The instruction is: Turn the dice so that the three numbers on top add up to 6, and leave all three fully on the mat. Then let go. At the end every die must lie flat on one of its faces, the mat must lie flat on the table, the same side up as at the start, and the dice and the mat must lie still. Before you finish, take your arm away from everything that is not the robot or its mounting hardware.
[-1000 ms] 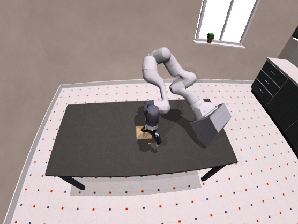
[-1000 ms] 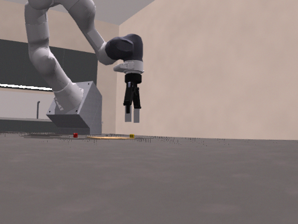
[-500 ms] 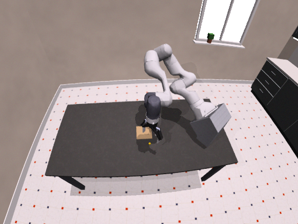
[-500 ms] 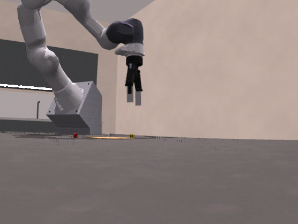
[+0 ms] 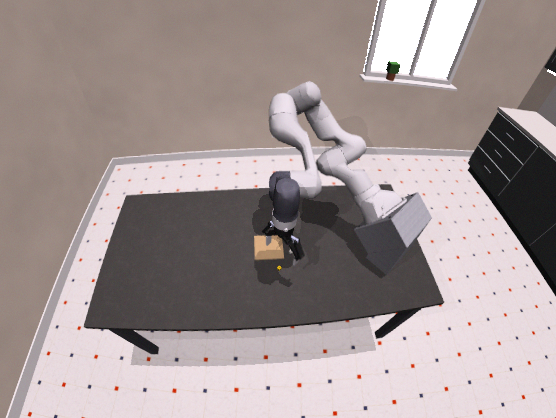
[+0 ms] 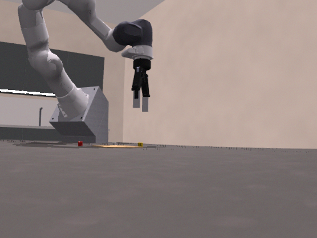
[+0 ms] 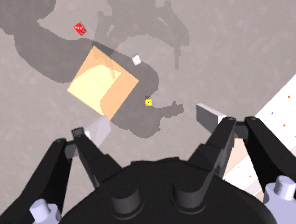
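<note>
Three dice (image 7: 80,28) off the mat (image 5: 269,253) (image 6: 117,146) (image 7: 111,91) — gripper (image 5: 283,248) (image 6: 141,109) (image 7: 152,117) above, open

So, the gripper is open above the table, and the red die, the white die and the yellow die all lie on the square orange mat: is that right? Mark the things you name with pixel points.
No: the red die (image 6: 80,143) (image 7: 80,28), white die (image 7: 136,60) and yellow die (image 6: 140,144) (image 7: 148,102) lie off the mat (image 5: 265,253) (image 6: 114,146) (image 7: 120,91), as the wrist view shows.

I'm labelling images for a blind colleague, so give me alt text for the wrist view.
Red, white and yellow dice lie off a tan mat, below the open tool.
</note>
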Controlling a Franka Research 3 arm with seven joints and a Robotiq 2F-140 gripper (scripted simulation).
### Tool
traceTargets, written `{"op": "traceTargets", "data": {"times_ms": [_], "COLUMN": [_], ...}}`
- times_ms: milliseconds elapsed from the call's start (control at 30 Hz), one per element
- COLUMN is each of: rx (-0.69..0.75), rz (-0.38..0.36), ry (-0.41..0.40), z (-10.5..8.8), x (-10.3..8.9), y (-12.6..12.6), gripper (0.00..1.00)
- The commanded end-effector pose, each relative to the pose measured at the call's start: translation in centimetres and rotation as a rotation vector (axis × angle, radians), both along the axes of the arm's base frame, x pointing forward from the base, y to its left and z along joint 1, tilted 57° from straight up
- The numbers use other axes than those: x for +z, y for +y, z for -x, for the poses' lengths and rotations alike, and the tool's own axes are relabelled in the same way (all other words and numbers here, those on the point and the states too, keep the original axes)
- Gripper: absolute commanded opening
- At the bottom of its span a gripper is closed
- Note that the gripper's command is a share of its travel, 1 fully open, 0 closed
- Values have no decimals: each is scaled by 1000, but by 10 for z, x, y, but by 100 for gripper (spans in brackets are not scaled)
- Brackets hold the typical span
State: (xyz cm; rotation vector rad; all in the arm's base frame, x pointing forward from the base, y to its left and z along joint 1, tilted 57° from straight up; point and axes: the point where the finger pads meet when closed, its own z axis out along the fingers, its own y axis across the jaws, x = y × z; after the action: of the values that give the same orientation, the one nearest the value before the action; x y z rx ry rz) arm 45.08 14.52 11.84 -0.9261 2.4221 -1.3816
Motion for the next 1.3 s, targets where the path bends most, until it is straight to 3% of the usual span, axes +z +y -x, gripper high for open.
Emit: {"op": "traceTargets", "data": {"times_ms": [0,1267], "rx": [-7,-35], "rz": [-3,-27], "ry": [-5,-42], "z": [-1,-8], "x": [1,0], "y": [-2,-9], "gripper": [100,100]}}
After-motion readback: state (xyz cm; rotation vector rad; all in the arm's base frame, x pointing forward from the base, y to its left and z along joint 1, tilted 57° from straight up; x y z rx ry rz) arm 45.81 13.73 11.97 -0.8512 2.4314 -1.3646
